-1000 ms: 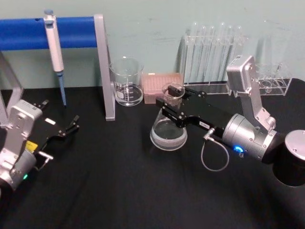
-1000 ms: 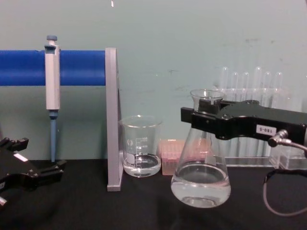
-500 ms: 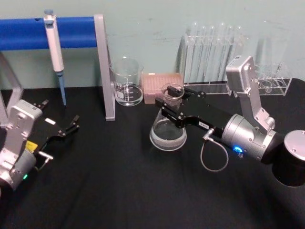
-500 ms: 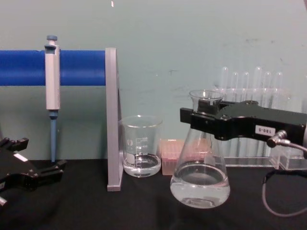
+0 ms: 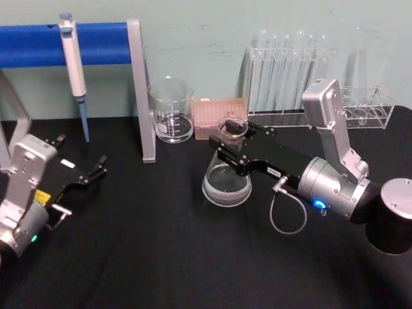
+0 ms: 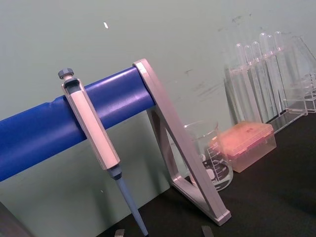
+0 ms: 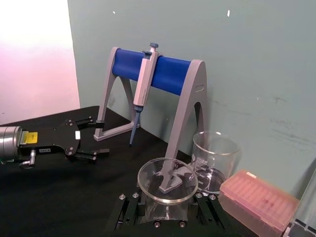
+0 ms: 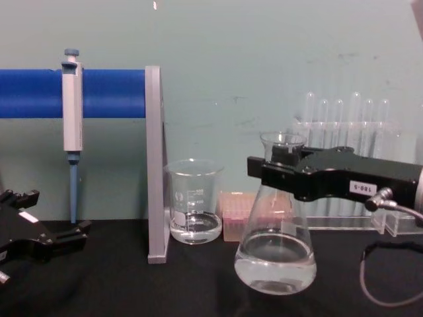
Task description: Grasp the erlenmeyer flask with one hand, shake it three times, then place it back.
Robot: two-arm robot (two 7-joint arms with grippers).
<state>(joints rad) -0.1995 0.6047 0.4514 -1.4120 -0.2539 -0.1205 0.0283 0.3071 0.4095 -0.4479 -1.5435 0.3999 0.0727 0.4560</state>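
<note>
The erlenmeyer flask (image 5: 226, 185) (image 8: 275, 259) is clear glass with some clear liquid in its wide base, upright at mid table. My right gripper (image 5: 232, 140) (image 8: 283, 169) is shut on its neck just under the flared rim, reaching in from the right. In the right wrist view the flask rim (image 7: 167, 179) sits between the black jaws. The flask's base is at or just above the black tabletop; I cannot tell whether it touches. My left gripper (image 5: 95, 170) (image 8: 65, 236) (image 7: 92, 138) rests open and parked at the far left, holding nothing.
A glass beaker (image 5: 171, 111) and a pink tip box (image 5: 217, 116) stand just behind the flask. A blue-barred stand (image 5: 141, 96) holding a pipette (image 5: 73, 56) is at back left. Test tube racks (image 5: 286, 74) line the back right. The black cylinder (image 5: 394, 222) at right is part of my right arm.
My right gripper has lowered the flask a little toward the table and shifted it slightly left. The left arm has not moved.
</note>
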